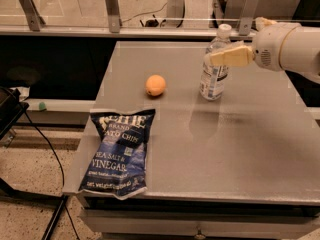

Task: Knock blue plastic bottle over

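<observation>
The blue plastic bottle [214, 69] stands upright on the grey table [240, 149] at the back right. It is clear and ribbed, with a white cap and a white-and-blue label. My gripper [216, 58] comes in from the right on a white arm. Its cream-coloured tip lies across the bottle's upper part, just below the neck, and looks to be touching it.
An orange fruit [156, 85] sits left of the bottle. A dark blue chip bag [121, 151] lies flat at the table's front left corner. A glass railing with metal posts runs behind the table. A black cable hangs at the left of the table.
</observation>
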You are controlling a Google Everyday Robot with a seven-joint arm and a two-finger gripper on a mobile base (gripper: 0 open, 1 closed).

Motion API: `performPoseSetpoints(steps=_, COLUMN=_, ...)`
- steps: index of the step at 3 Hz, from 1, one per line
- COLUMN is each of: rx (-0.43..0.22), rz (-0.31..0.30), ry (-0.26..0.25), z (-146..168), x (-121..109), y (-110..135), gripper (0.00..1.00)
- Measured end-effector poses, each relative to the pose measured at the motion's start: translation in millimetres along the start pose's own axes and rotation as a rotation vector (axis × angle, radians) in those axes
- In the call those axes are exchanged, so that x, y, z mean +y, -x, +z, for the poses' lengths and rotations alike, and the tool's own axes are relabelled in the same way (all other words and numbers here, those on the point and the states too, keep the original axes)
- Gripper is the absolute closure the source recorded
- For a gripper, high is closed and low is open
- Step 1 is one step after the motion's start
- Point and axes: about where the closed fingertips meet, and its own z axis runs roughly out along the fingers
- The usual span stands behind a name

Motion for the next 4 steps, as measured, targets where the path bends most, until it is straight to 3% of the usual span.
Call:
performPoseSetpoints(steps=1, rx=0.001, rz=0.000, ry=-0.001, z=-0.4, x=-0.1, y=0.1, gripper=0.00)
performPoseSetpoints(steps=3, rx=-0.013, rz=0.182, ry=0.047, z=10.5, x=13.9, y=-42.7, gripper=0.00)
performPoseSetpoints(steps=4, rx=-0.047, rz=0.250, ry=0.036, z=14.0, x=14.5, y=-58.0, gripper=0.00)
